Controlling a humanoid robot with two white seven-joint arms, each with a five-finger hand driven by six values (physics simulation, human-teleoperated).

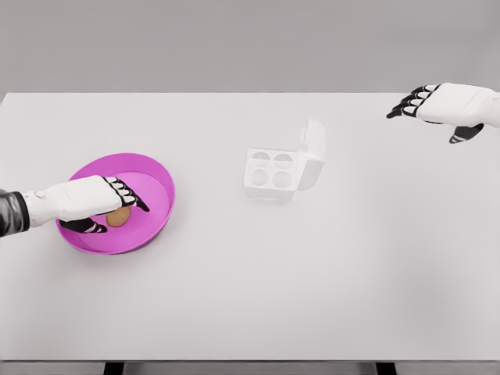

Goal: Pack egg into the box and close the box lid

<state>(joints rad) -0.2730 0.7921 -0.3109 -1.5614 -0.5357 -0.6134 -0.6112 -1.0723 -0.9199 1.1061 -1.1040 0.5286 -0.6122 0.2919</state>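
One egg under left hand, in bowl.

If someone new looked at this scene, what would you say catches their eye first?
Most striking is the bright magenta round bowl at the left of the pale table, with the left hand reaching into it around a small brown egg. Near the centre sits a white four-cup egg box, its lid standing open. The right hand hovers at the far right, fingers relaxed.
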